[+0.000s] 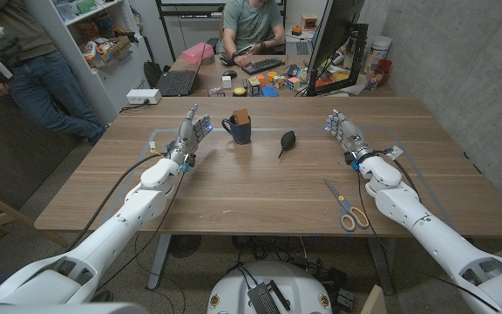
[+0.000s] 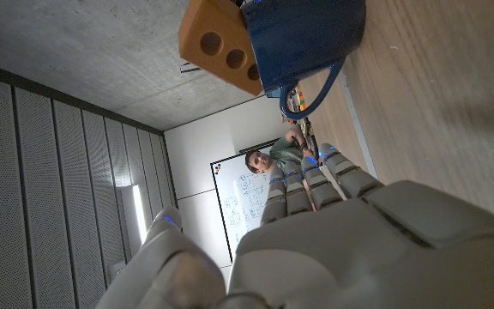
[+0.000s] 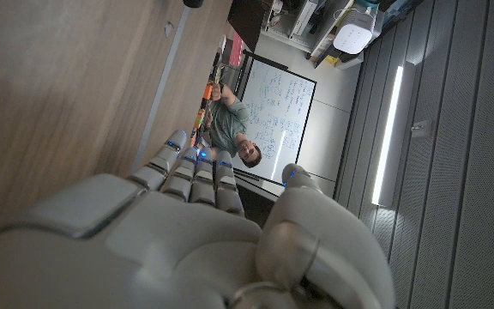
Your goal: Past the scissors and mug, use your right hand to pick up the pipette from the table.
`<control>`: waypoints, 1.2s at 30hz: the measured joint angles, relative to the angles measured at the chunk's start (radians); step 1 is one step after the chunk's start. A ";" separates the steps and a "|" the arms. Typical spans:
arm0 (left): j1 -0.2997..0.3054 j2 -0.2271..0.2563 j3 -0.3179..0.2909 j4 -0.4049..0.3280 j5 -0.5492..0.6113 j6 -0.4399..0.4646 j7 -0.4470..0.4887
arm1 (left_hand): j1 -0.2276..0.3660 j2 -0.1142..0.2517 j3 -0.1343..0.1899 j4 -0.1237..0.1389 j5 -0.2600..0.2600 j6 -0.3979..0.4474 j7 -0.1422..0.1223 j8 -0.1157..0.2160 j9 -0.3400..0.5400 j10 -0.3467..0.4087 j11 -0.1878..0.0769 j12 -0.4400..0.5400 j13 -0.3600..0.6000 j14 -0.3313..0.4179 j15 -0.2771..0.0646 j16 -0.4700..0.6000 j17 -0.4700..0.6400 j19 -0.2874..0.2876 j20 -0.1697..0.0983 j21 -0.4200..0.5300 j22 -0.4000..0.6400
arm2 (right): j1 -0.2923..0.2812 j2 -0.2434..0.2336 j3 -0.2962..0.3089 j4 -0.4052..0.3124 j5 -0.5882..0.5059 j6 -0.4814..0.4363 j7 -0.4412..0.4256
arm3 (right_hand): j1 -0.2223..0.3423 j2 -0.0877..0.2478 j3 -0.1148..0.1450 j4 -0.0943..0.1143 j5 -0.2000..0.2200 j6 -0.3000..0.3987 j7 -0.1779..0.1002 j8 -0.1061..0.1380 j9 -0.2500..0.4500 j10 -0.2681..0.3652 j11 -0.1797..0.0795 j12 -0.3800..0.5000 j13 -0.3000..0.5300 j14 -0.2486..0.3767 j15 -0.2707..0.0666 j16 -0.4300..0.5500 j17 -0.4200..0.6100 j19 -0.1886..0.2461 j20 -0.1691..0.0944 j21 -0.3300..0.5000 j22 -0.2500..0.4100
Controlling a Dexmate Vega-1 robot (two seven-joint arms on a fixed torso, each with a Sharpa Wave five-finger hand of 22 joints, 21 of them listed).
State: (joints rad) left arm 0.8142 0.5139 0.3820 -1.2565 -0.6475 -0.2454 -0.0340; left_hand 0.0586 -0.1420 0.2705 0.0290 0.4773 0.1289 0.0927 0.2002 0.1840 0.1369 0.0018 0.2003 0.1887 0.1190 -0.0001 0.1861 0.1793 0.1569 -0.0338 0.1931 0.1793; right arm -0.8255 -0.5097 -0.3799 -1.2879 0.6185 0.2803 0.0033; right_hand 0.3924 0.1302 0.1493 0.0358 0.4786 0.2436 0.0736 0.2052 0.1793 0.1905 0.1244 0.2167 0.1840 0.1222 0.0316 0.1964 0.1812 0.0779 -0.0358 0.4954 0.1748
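Both hands wait with nothing in them — the pipette is untouched.

Taking the mug (image 1: 240,129) as our landmark: nearest us, right of it, lie the scissors (image 1: 347,208); our right hand (image 1: 347,135) stands farther right, fingers (image 1: 335,123) loosely apart, holding nothing, as does our left hand (image 1: 190,133) left of it. The pipette (image 1: 285,141) lies on the tabletop (image 1: 234,187) just right of the mug — we judge it reachable.

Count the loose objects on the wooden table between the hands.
3: mug holding a wooden block nearest the left hand; pipette mid-table; scissors near the right forearm. None seem hidden.
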 measured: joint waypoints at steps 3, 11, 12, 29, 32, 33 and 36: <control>0.000 0.000 0.001 0.000 0.001 0.004 0.000 | 0.000 0.000 0.000 0.000 0.004 0.000 0.000 0.000 0.000 0.000 0.000 0.000 0.000 0.000 0.000 0.000 0.000 0.000 0.000 0.000 0.000 | 0.002 -0.007 -0.002 -0.006 -0.011 0.005 -0.001 | 0.021 0.005 0.009 -0.017 0.007 0.016 -0.023 0.000 0.000 0.021 -0.021 0.004 -0.001 0.015 -0.003 0.000 -0.005 0.014 0.000 -0.004 0.000; 0.000 0.007 0.002 -0.014 0.003 0.013 0.008 | 0.000 0.000 0.000 0.000 0.004 0.000 0.000 0.000 0.000 0.000 0.000 0.000 0.000 0.000 0.000 0.000 0.000 0.000 0.000 0.000 0.000 | 0.016 -0.033 -0.017 -0.024 -0.075 0.014 -0.003 | 0.099 0.031 0.056 -0.072 0.008 0.059 -0.073 0.006 0.000 0.064 -0.097 0.014 -0.003 0.039 -0.018 0.000 -0.005 0.038 -0.002 -0.016 0.000; 0.001 0.009 0.002 -0.018 0.003 0.013 0.008 | 0.000 0.000 0.000 0.000 0.004 0.000 0.000 0.000 0.000 0.000 0.000 0.000 0.000 0.000 0.000 0.000 0.000 0.000 0.000 0.000 0.000 | 0.016 -0.033 -0.017 -0.024 -0.080 0.014 -0.003 | 0.106 0.033 0.061 -0.078 0.008 0.064 -0.078 0.006 0.000 0.067 -0.100 0.016 -0.003 0.041 -0.019 0.000 -0.005 0.040 -0.004 -0.016 0.000; 0.058 0.065 -0.016 -0.143 0.016 0.072 0.072 | 0.000 0.000 -0.003 -0.003 0.008 0.000 0.000 0.000 0.005 0.000 0.000 0.000 0.000 0.000 0.000 0.000 0.000 0.000 0.000 0.000 0.000 | 0.079 -0.113 -0.078 -0.072 -0.295 0.033 -0.039 | 0.280 0.037 0.192 -0.195 -0.011 0.130 -0.183 0.001 0.005 0.119 -0.173 0.016 0.000 0.139 -0.071 0.000 -0.002 0.235 0.079 -0.010 -0.003; 0.063 0.072 -0.016 -0.159 0.017 0.077 0.076 | 0.000 0.000 -0.003 -0.003 0.008 0.000 0.000 0.000 0.005 0.000 0.000 0.000 0.000 0.000 0.000 0.000 0.000 0.000 0.000 0.000 0.000 | 0.085 -0.116 -0.084 -0.072 -0.335 0.045 -0.044 | 0.286 0.034 0.201 -0.195 -0.013 0.133 -0.190 0.001 0.005 0.122 -0.177 0.016 0.000 0.147 -0.071 0.000 0.001 0.254 0.087 -0.003 -0.003; 0.065 0.074 -0.016 -0.165 0.018 0.080 0.079 | 0.000 0.000 -0.003 -0.003 0.008 0.000 0.000 0.000 0.005 0.000 0.000 0.000 0.000 0.000 0.000 0.000 0.000 0.000 0.000 0.000 0.000 | 0.090 -0.119 -0.090 -0.072 -0.352 0.050 -0.046 | 0.290 0.038 0.203 -0.197 -0.013 0.133 -0.190 0.001 0.005 0.124 -0.179 0.016 0.000 0.150 -0.071 0.000 0.003 0.256 0.087 -0.002 -0.003; 0.069 0.078 -0.016 -0.179 0.021 0.089 0.087 | 0.000 0.000 -0.007 -0.007 0.008 0.000 0.000 0.000 0.005 0.000 0.000 0.000 0.000 0.000 0.000 0.000 0.000 0.000 0.000 0.000 0.000 | 0.101 -0.124 -0.103 -0.072 -0.400 0.062 -0.057 | 0.292 0.039 0.206 -0.194 -0.017 0.132 -0.199 0.001 0.005 0.122 -0.187 0.016 0.000 0.153 -0.074 0.000 0.003 0.268 0.086 -0.002 -0.003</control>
State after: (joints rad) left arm 0.8832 0.5918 0.3655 -1.4351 -0.6269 -0.1562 0.0527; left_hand 0.0586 -0.1420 0.2632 0.0218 0.4849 0.1288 0.0926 0.2002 0.1887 0.1369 0.0017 0.2003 0.1885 0.1189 -0.0001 0.1859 0.1791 0.1568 -0.0337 0.1931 0.1790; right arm -0.7246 -0.6336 -0.4826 -1.3595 0.2187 0.3428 -0.0540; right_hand 0.6840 0.1697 0.3553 -0.1581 0.4621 0.3755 -0.1259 0.2059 0.1840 0.3125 -0.0626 0.2322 0.1840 0.2756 -0.0428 0.1964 0.1841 0.3460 0.0500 0.4937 0.1721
